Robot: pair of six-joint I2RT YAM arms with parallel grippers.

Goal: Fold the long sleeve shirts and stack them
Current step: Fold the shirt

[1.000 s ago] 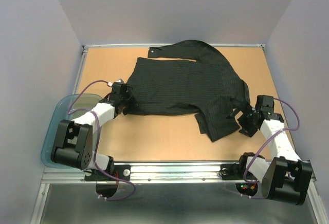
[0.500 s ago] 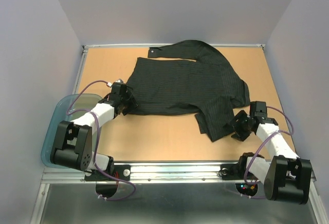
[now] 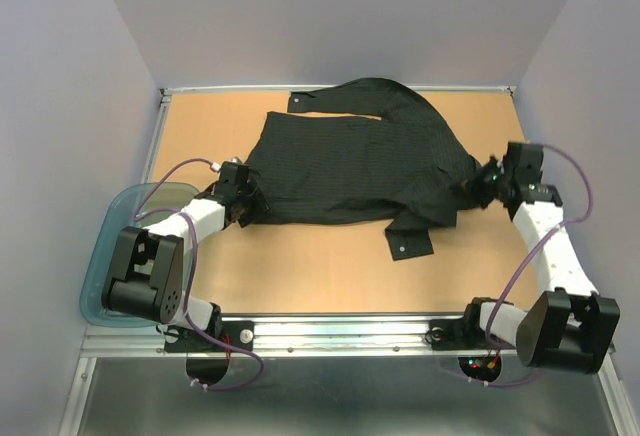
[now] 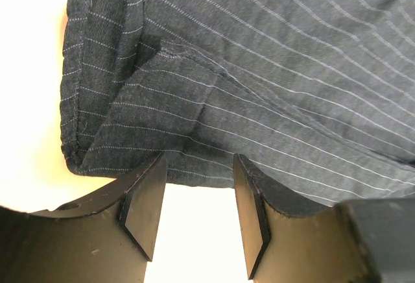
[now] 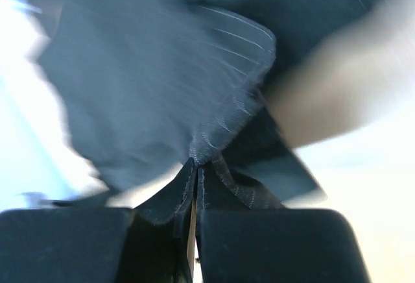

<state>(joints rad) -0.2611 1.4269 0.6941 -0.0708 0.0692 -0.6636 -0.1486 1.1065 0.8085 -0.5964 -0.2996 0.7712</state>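
Since a second earlier, the right end effector (image 3: pixel 487 181) had swung from the table's near right area up toward its right edge at mid-depth, dragging the shirt's trailing fabric with it, so that only a short buttoned cuff (image 3: pixel 410 247) was left hanging toward the table's near edge. The left arm had hardly shifted.

Off the table's near left corner sat a translucent blue-grey tub (image 3: pixel 110 221), partly behind the left arm. Over the left part of the table (image 3: pixel 300 276), the left end effector (image 3: pixel 240 206) rested at the near left corner of the black pinstriped shirt (image 3: pixel 350 161). The left wrist view showed its fingers (image 4: pixel 146 198) spread, with the hem just at their tips and bare table between them.

The shirt lay spread across the middle and far half of the table, one sleeve reaching along the far edge toward the left. At the table's right side, the right end effector (image 5: pixel 194 166) was pressed together, pinching a bunched fold of the shirt's fabric. The right wrist view was blurred, but the striped cloth showed clamped at the fingertips.
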